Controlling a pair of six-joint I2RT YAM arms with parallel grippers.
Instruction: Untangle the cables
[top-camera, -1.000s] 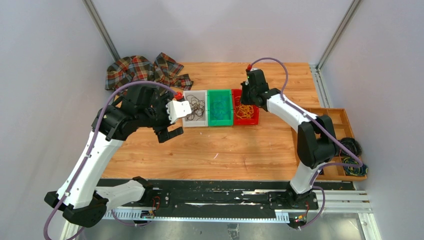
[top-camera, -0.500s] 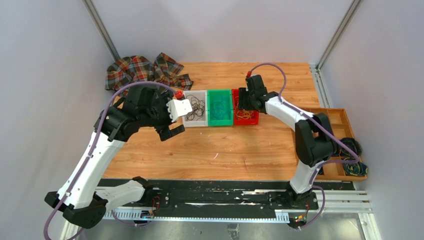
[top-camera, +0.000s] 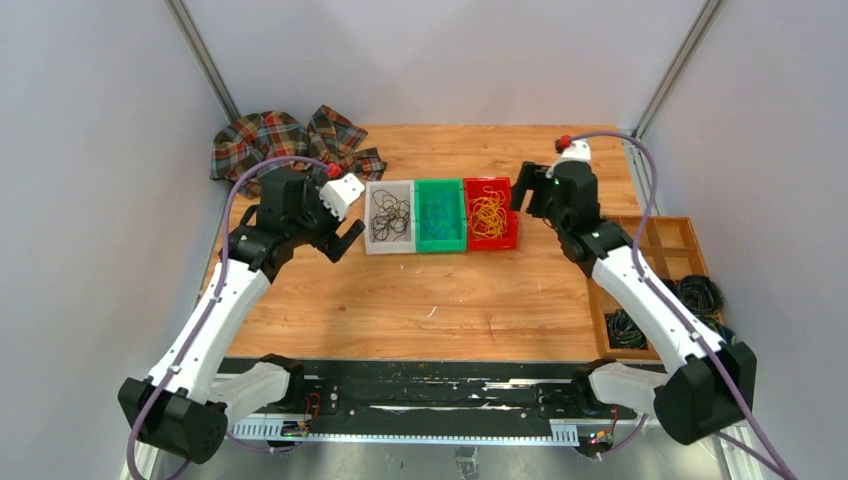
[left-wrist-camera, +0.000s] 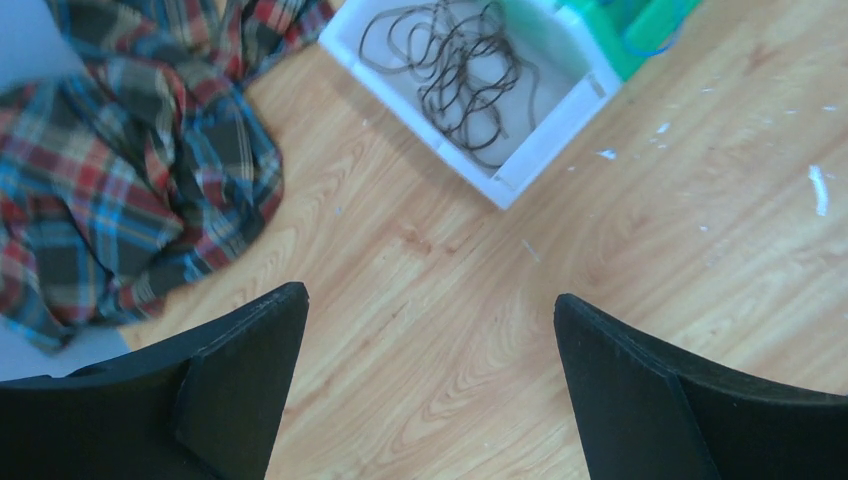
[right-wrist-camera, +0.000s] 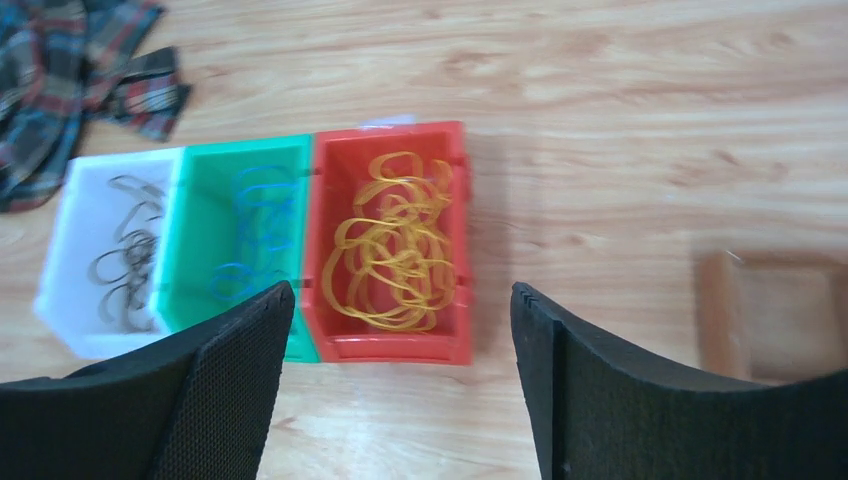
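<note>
The cables lie sorted in three open bins set touching in a row at the table's (top-camera: 450, 290) middle: black cables (left-wrist-camera: 455, 75) looped in the white bin (left-wrist-camera: 540, 135), blue cables (right-wrist-camera: 255, 235) in the green bin (right-wrist-camera: 240, 150), and yellow cables (right-wrist-camera: 395, 250) piled in the red bin (right-wrist-camera: 390, 345). The left gripper (left-wrist-camera: 430, 310) hangs at 9 o'clock of the white bin, its jaws spread wide and holding nothing, bare wood beneath them. The right gripper (right-wrist-camera: 400, 295) hovers at 3 o'clock of the red bin, also wide and empty. A rumpled plaid cloth (top-camera: 280, 140) lies at 10 o'clock of the row, its edge just beside the white bin's far corner; whether they touch is unclear. A wooden tray (top-camera: 665, 225) at 4 o'clock, under the right arm, holds black coils (top-camera: 625, 328).
</note>
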